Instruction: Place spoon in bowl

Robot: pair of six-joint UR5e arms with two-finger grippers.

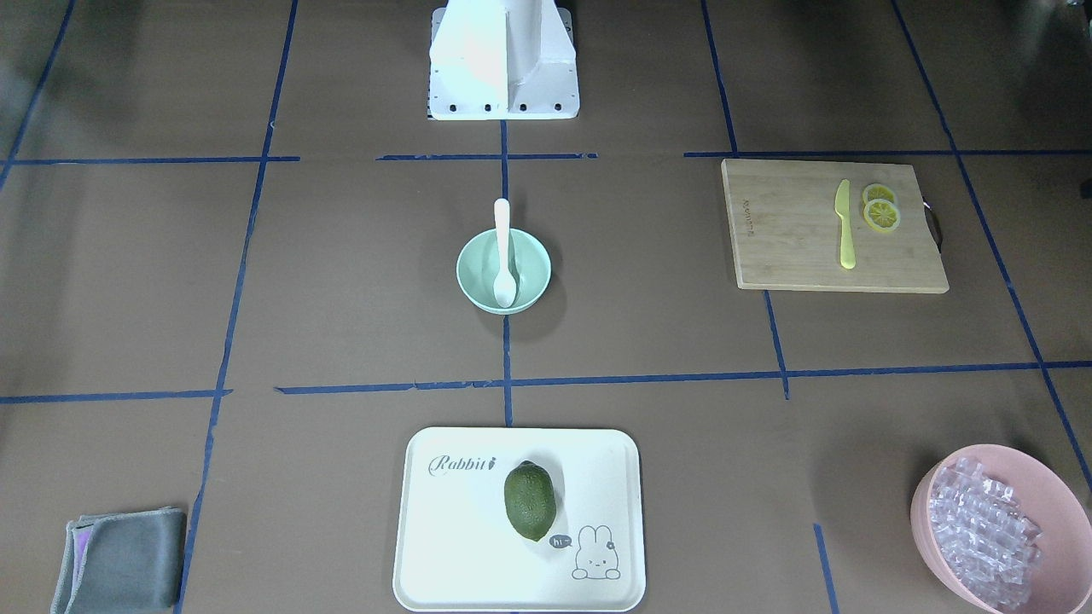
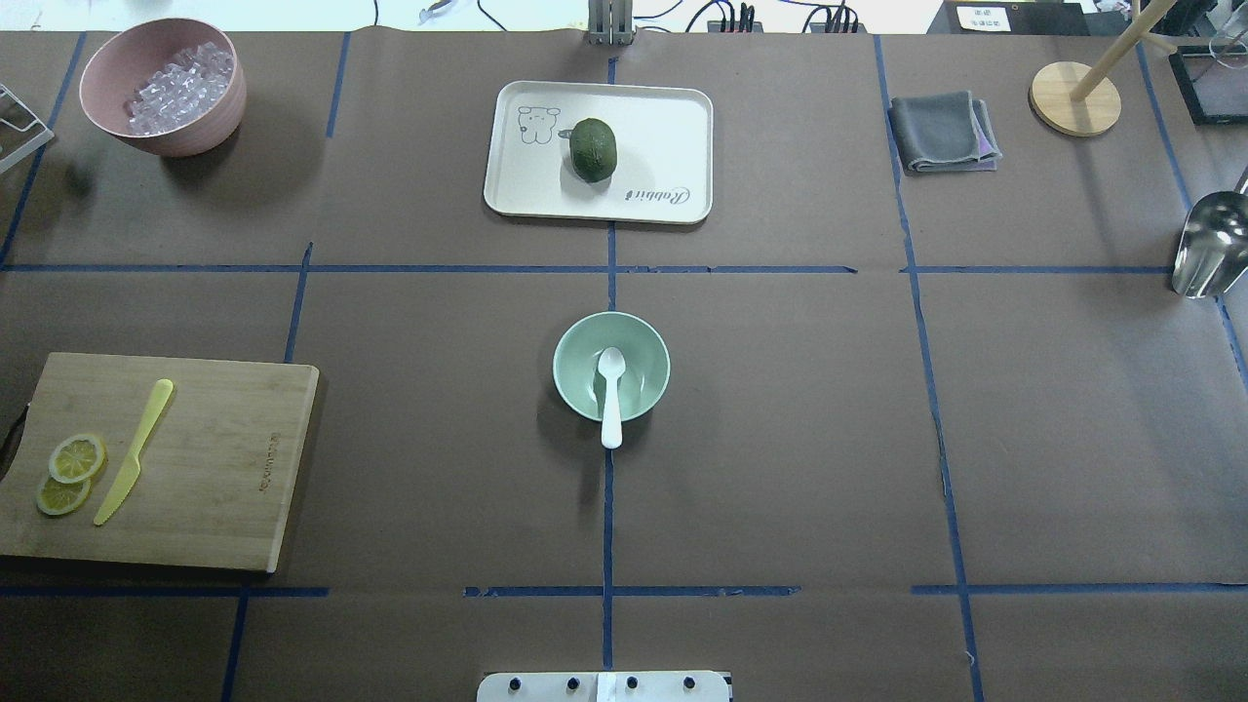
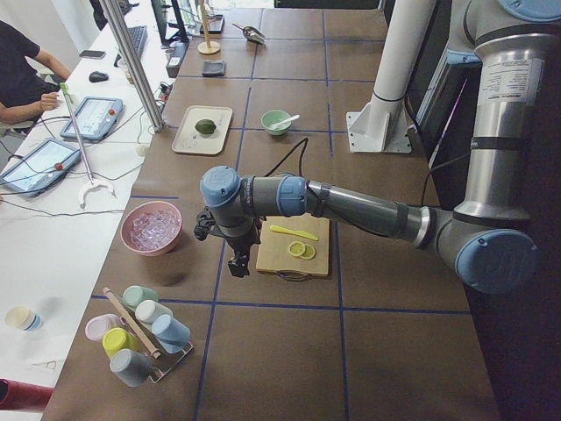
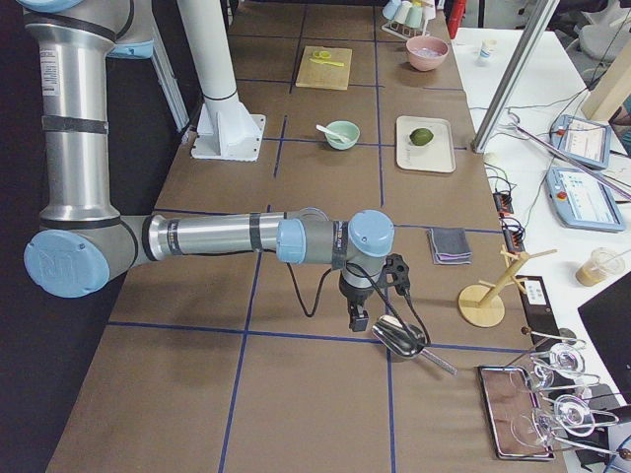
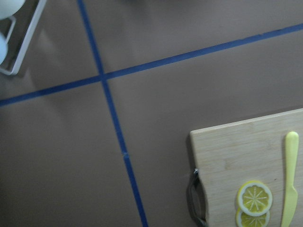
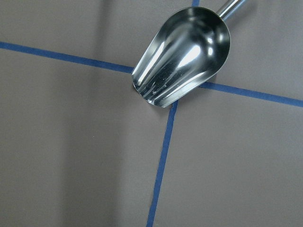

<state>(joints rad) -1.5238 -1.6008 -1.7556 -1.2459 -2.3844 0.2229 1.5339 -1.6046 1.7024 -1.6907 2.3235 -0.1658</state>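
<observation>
The white spoon (image 2: 611, 390) lies in the mint-green bowl (image 2: 645, 363) at the table's middle, scoop inside and handle over the rim toward the robot base. Both show in the front view too, the spoon (image 1: 504, 256) in the bowl (image 1: 478, 275). My left gripper (image 3: 237, 265) hangs far from the bowl, by the cutting board's end; it shows only in the left side view, and it is open. My right gripper (image 4: 358, 320) hangs over a metal scoop, seen only in the right side view; the gripper is open.
A cutting board (image 2: 214, 458) holds a yellow knife (image 2: 135, 451) and lemon slices (image 2: 70, 468). A pink bowl (image 2: 200, 115) holds ice pieces. A white tray (image 2: 663, 146) carries a green fruit (image 2: 593, 149). A grey cloth (image 2: 941, 132) and metal scoop (image 2: 1209, 244) lie on the right.
</observation>
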